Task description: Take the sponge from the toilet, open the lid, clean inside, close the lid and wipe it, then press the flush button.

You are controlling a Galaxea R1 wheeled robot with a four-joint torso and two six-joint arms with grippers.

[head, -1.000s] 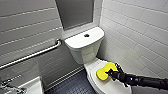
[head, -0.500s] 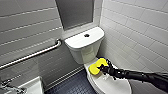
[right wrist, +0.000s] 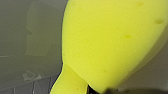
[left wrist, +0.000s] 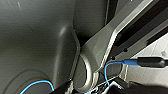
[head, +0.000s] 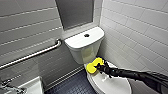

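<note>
**A:** Where is the yellow foam sponge (head: pixel 93 66) seen, taking the white glossy ceramic toilet (head: pixel 81 50) as the reference?

**B:** It is seen just in front of the toilet's tank, above the rear end of the white oval plastic lid (head: pixel 113 85). The lid is lowered over the bowl. Whether the lid is touched by the sponge cannot be told.

**A:** How is the sponge held?

**B:** It is gripped by the right fingers (head: pixel 101 67), which are closed onto it, so that the foam is pinched to a narrow waist. The same narrowing is shown close up in the right wrist view, where the sponge (right wrist: pixel 107 42) is set against a grey glossy surface. The black right arm (head: pixel 135 75) is stretched across the lid from the side of the toilet nearest the white tiled wall (head: pixel 135 32).

**A:** And the small round dark flush button (head: pixel 86 35)?

**B:** It is set in the middle of the toilet's tank top, well apart from the sponge.

**A:** What else is seen around the toilet?

**B:** A metal grab bar (head: pixel 32 55) is fixed to the grey tiled wall on the side of the toilet away from the arm. A small white basin (head: pixel 32 86) is placed below the bar, and dark small-tiled floor (head: pixel 72 86) is seen beside the bowl.
</note>
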